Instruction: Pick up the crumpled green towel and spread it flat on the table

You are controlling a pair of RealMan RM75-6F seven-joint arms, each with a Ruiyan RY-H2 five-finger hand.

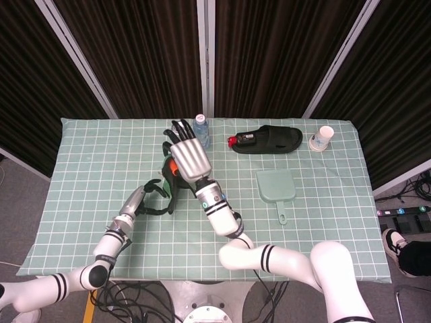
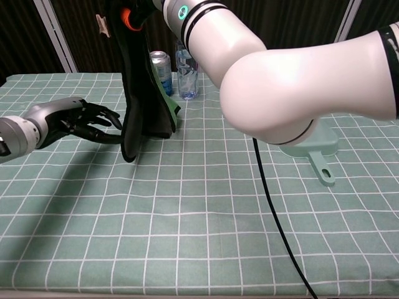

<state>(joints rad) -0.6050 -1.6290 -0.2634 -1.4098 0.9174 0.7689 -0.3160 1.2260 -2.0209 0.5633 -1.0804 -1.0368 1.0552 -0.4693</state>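
The dark green towel [image 2: 141, 93] hangs down from my right hand [image 1: 187, 152], which grips its top high above the table. Its lower end reaches the checked tablecloth [image 2: 187, 205], with a lighter green fold showing on its right side. In the head view the towel [image 1: 168, 188] is a dark strip below the hand. My left hand [image 2: 78, 121] is low over the table on the towel's left. Its fingers are spread, with the tips at the towel's lower edge [image 1: 159, 199]. Whether they pinch the cloth does not show.
A water bottle [image 1: 200, 126] and a can [image 2: 161, 68] stand just behind the towel. A black slipper [image 1: 269, 139], a paper cup [image 1: 323, 138] and a green dustpan [image 1: 276, 186] lie to the right. My right arm [image 2: 274, 68] fills the upper right of the chest view.
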